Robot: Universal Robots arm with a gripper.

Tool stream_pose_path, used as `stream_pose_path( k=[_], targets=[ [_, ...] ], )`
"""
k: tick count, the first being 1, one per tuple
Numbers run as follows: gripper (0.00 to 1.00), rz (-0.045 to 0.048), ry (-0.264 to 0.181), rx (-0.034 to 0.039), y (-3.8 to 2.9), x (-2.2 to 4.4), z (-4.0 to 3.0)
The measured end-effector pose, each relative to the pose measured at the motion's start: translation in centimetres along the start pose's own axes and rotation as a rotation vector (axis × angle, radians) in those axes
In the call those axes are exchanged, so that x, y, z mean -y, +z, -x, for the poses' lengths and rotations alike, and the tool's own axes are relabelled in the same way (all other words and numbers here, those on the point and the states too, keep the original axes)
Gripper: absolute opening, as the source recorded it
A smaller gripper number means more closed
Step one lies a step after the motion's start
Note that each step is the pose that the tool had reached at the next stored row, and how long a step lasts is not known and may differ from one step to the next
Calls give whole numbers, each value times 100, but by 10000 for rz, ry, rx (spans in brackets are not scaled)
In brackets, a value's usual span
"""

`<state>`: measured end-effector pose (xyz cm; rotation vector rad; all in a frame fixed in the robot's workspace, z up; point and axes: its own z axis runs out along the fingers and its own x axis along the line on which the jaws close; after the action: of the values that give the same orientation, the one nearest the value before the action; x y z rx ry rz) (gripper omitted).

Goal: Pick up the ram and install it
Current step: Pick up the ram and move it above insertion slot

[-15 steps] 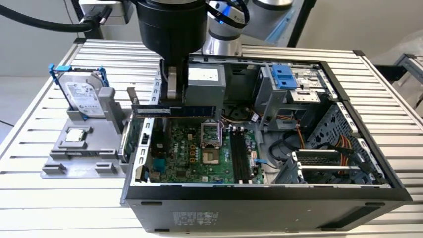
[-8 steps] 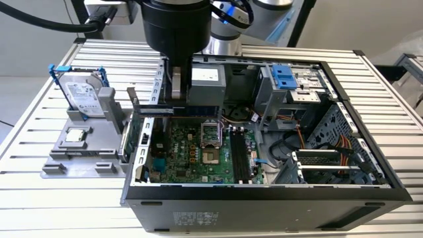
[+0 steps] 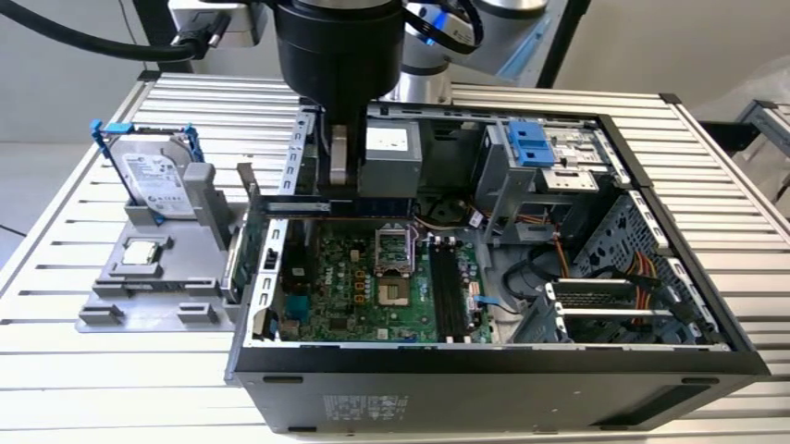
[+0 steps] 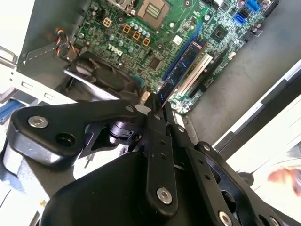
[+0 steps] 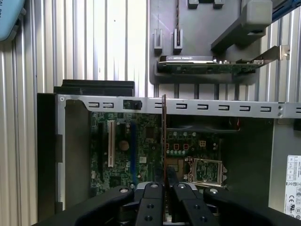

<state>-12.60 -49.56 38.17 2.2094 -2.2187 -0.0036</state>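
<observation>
Ribbed metal tabletop (image 3: 111, 370) carries an open computer case (image 3: 494, 365) lying on its side, close to the tabletop's near edge. The ram (image 5: 163, 136) shows as a thin upright sliver in the first wrist view, pinched between the closed fingers of the gripper (image 5: 164, 181). It hangs above the motherboard (image 3: 358, 296), and one free end crosses the line of the case's slotted rim rail (image 5: 211, 107).

In the exterior view the gripper is over the case's far side, toward that view's left. The long black memory slots (image 3: 447, 289) lie further toward the view's right, past the processor socket (image 3: 388, 250).

I judge the main risk to be the hold itself. The fingers seem to grip the stick near its middle, with both ends free, so an uneven push into a slot could lever it out of square. A tilted stick would seat at one end only, or strain the slot's contacts. A free end could also knock the rim rail during travel.

An expansion card (image 5: 207, 67) and a hard drive (image 3: 158, 180) stand in a grey holder (image 3: 161, 296) by the tabletop's edge at the exterior view's left.
</observation>
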Motion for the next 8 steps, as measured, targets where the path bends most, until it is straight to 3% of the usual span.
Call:
stream_pose_path(
  k=[8],
  targets=[
    [0, 0, 0, -1, -1, 85, 0]
  ],
)
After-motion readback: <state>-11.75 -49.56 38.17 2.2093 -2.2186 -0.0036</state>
